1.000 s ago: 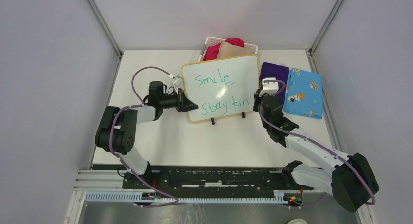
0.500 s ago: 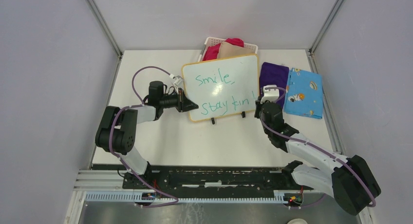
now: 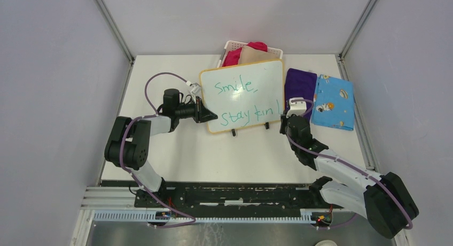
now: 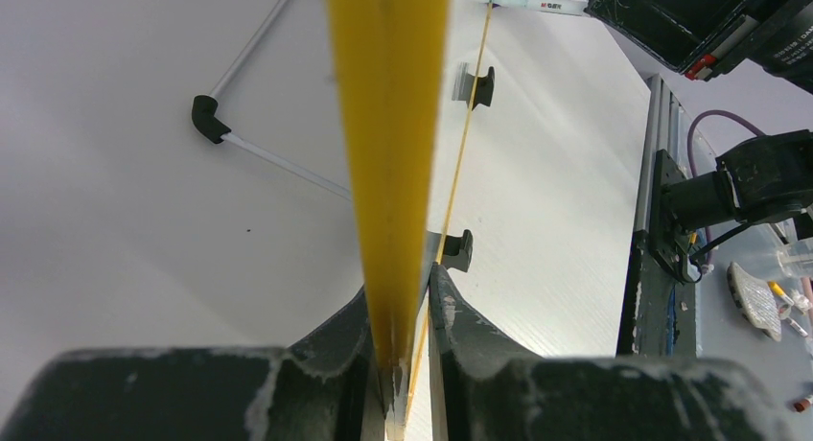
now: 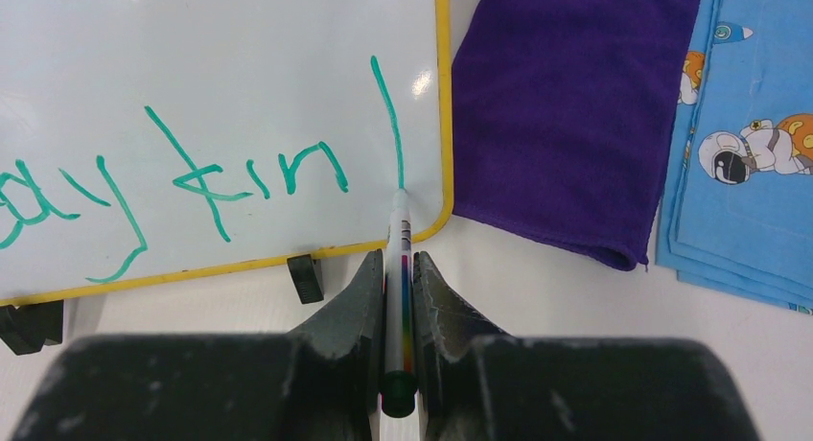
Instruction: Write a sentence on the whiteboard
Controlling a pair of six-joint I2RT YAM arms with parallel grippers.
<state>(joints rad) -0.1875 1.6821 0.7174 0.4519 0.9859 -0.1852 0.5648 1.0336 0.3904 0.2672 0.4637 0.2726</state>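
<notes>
While the left hand [image 4: 401, 337] clamped the whiteboard's [image 5: 220, 67] left edge, the right hand [image 5: 396, 264] gripped the marker [image 5: 397, 220], its tip touching the last upright stroke's [image 5: 388, 115] foot by the whiteboard's right frame.

Pale grey walls [image 3: 48, 96], white table [image 3: 176, 155], metal corner posts [image 3: 112, 24]

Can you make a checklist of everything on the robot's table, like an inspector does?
Surface: white table, no spills seen.
Job's things: whiteboard stands on black feet; green sentence reads "Smile," and "stay kin" plus one upright stroke, unfinished; marker tip touches the stroke's foot.
Clutter: basket with cloths behind the whiteboard; purple cloth and blue cloth right of it.
Grippers: left gripper shut on whiteboard edge; right gripper shut on marker.
Cables: purple cable along each arm.
Surroundings: grey walls; metal rail at near edge.
</notes>
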